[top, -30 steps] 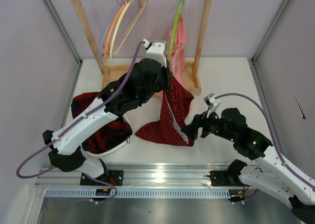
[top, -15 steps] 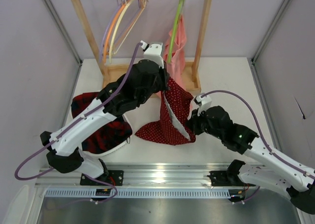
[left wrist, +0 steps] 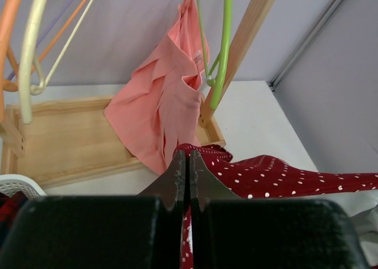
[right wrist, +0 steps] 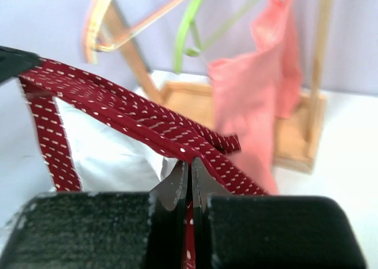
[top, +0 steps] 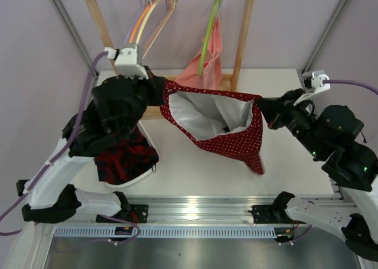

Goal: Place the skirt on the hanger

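Observation:
The dark-red polka-dot skirt (top: 236, 143) hangs in the air, stretched wide between both arms, its pale lining (top: 207, 112) showing through the open waist. My left gripper (top: 163, 90) is shut on the left end of the waistband, and the wrist view shows red dotted cloth (left wrist: 277, 171) running out from its tips (left wrist: 184, 155). My right gripper (top: 260, 106) is shut on the right end, with the band (right wrist: 118, 103) pinched at its tips (right wrist: 190, 162). The cream hanger (top: 152, 10) hangs on the rack behind my left arm and also appears in the left wrist view (left wrist: 31, 38).
The wooden rack (top: 242, 38) stands at the back with orange and lilac hangers beside the cream one. A lime-green hanger (top: 208, 38) carries a salmon-pink cloth (top: 204, 68). A red-black plaid garment (top: 124, 159) lies under my left arm, by a white rim (top: 152, 148).
My right gripper closed on the skirt's edge. Both arms then rose and drew apart, left going left and right going right, lifting the skirt off the table and pulling its waist open.

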`<state>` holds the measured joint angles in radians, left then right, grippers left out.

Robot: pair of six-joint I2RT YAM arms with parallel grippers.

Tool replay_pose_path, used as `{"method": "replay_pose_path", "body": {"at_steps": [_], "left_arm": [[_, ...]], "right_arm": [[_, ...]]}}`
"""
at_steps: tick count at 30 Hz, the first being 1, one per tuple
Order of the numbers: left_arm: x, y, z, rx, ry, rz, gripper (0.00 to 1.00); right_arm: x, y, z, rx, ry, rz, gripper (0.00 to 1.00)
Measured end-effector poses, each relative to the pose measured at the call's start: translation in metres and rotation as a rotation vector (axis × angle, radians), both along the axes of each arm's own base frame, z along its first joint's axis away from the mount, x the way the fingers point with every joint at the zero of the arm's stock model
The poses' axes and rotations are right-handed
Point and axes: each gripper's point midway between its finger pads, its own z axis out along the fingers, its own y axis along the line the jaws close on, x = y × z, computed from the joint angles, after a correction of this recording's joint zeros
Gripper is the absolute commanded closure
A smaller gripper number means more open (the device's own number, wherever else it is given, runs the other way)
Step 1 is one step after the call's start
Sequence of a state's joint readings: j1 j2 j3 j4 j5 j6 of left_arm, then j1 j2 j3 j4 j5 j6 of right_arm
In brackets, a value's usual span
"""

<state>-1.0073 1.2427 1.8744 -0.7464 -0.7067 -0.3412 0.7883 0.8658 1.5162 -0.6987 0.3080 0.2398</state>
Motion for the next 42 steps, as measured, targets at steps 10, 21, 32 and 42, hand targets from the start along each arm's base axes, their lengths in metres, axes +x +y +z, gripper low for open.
{"method": "replay_pose_path", "body": {"at_steps": [10,21,32,42], "left_arm": [[-0.025,0.032,-0.047,-0.007,0.069,-0.004,1.00],[-0.044,0.021,-0.120,0.085,0.189,-0.131,1.00],[-0.068,0.021,-0.108,0.059,0.156,-0.310,1.00],[-0.057,0.011,-0.128,0.084,0.238,-0.273,1.00]], "right_arm": [[-0.002,0.049,-0.074,-0.059,0.184,0.187,1.00],[0.001,0.032,-0.095,0.004,0.231,0.079,1.00],[0.001,0.028,-0.092,0.047,0.241,0.046,1.00],[0.004,0.013,-0.107,0.064,0.295,-0.042,1.00]]}}
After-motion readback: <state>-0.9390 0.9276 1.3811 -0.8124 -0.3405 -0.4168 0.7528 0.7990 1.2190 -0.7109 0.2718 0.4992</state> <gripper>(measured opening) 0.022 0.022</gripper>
